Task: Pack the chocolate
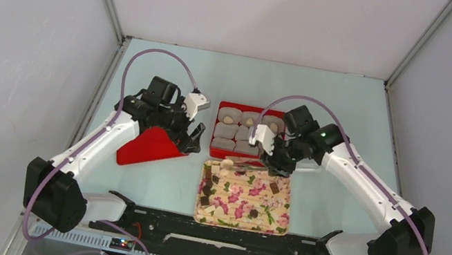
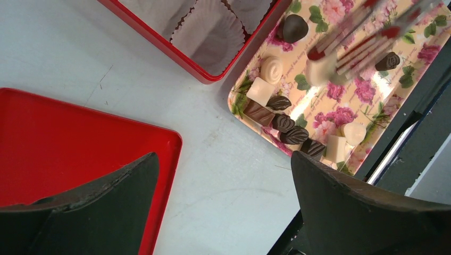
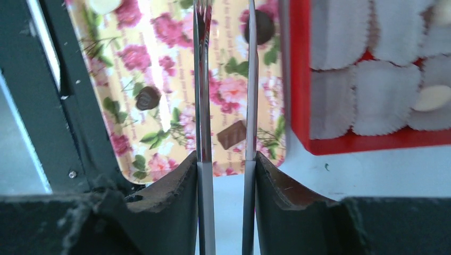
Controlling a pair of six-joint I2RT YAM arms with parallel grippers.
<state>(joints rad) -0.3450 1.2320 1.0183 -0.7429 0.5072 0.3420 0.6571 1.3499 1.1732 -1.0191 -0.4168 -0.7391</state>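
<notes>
Mid-pick in packing the chocolate (image 2: 284, 123): dark and pale pieces scattered over the floral tray (image 1: 267, 213), thickest along its left edge, just beside the red box (image 1: 217, 126) of grey paper cups (image 2: 210, 32). Right gripper (image 3: 226, 159) pressed partway closed on the two arms of the metal tongs (image 3: 203, 79), nothing else in its hold. Tong tips raised above the tray's far edge, seemingly around a cream piece (image 2: 320, 71), though too blurred in the left wrist view to swear to a firm pinch. Left gripper (image 2: 224, 156) spread as wide as it goes, holding nothing, hanging above the red lid (image 2: 80, 138) to the left of the box. At least one pale piece lying in one of the cups. Calls next, by the look of it, for a steady squeeze and a short carry over the box wall to a vacant cup, without crushing or dropping the sweet. No brand or label anywhere; faint script printed among the tray's pink flowers, too small to read.
</notes>
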